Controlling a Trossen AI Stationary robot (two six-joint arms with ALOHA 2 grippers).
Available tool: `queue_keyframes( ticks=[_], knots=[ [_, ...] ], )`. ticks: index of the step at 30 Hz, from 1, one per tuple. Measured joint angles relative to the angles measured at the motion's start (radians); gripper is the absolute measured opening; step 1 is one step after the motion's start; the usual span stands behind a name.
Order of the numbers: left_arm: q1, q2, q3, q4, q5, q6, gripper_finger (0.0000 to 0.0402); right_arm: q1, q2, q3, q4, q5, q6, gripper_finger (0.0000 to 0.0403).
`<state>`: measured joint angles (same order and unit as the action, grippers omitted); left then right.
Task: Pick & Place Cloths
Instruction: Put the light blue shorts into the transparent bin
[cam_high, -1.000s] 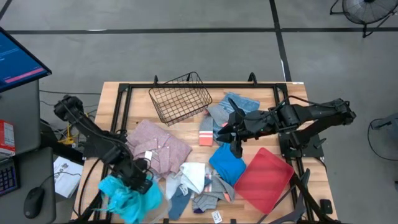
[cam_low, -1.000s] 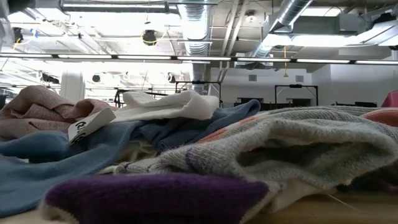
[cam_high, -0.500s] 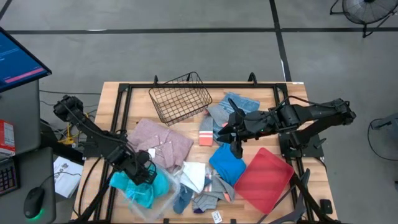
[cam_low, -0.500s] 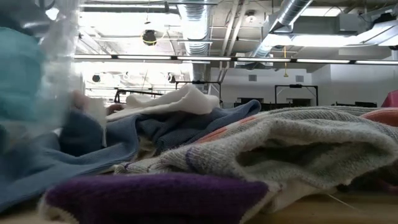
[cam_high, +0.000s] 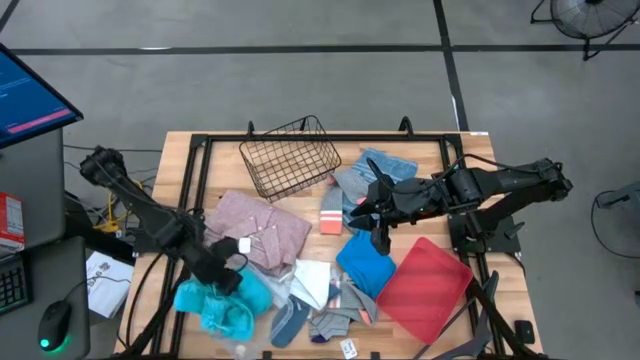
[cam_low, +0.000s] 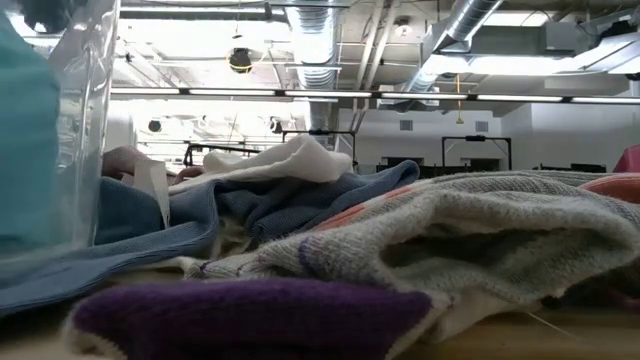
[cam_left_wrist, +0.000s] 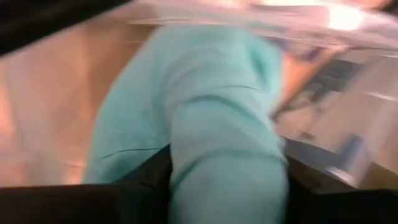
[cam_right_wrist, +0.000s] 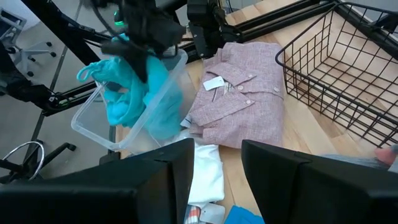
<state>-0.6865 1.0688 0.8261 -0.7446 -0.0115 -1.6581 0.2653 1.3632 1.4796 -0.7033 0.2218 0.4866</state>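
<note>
The left tool (cam_high: 222, 277) hung over a clear plastic bin (cam_right_wrist: 140, 118) at the counter's (cam_high: 430, 150) near-left corner, just in front of the dusty pink shirt (cam_high: 258, 228). A turquoise cloth (cam_high: 222, 303) lay bunched in that bin, part of it draped over the left rim, away from the shirt. In the left wrist view the cloth (cam_left_wrist: 205, 118) lay directly against the dark fingers (cam_left_wrist: 149, 171); whether the left tool was pinching it or had spread off it, I could not tell.

The right tool (cam_high: 378, 222) waited behind the bright blue cloth (cam_high: 366, 264), well right of the pink shirt, its fingers (cam_right_wrist: 273, 165) held partly spread with nothing between them. A white cloth (cam_high: 312, 283) and grey socks (cam_high: 333, 322) lay just right of and in front of the shirt. The black wire basket (cam_high: 290, 157) stood behind the shirt, and the red tray (cam_high: 425, 285) lay far to its right.
</note>
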Motion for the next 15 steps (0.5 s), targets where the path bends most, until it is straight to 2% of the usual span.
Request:
queue_keyframes(
  ticks=[4, 8, 12, 15],
  knots=[
    [0.0, -0.081, 0.0, 0.109, -0.003, 0.025, 0.0226, 0.0, 0.0, 0.0, 0.0, 0.0, 0.0, 0.0131],
    [0.0, -0.176, 0.0, 0.235, 0.022, 0.045, 0.0247, 0.0, 0.0, 0.0, 0.0, 0.0, 0.0, 0.0131],
    [0.0, -0.26, 0.006, 0.284, 0.084, -0.013, 0.0243, -0.007, 0.0, 0.0, 0.0, 0.0, 0.001, 0.0131],
    [0.0, -0.283, 0.033, 0.28, 0.144, -0.104, 0.0213, -0.018, 0.0, 0.0, 0.0, 0.0, 0.001, 0.0131]
  ],
)
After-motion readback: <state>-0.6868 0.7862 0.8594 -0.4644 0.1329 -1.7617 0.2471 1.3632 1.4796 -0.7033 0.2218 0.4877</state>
